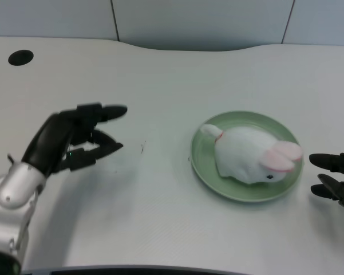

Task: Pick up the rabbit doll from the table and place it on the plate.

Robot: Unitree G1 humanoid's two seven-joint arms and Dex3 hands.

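Nothing is in my left hand (74, 140): its fingers are spread apart and point toward the middle of the table (160, 200), well apart from the plate. I judge it is free because its work is finished. Further right, the rabbit doll (252, 156) lies on the green plate (203, 166), its pink ears toward my right hand (335, 177), which waits just beside the plate's edge, so the task looks complete.

1. I see the rabbit doll (249, 158): white and plush, with pink ears, lying on its belly, head toward the near right and tail toward the far left.
2. It rests on the round green plate (209, 172), right of centre.
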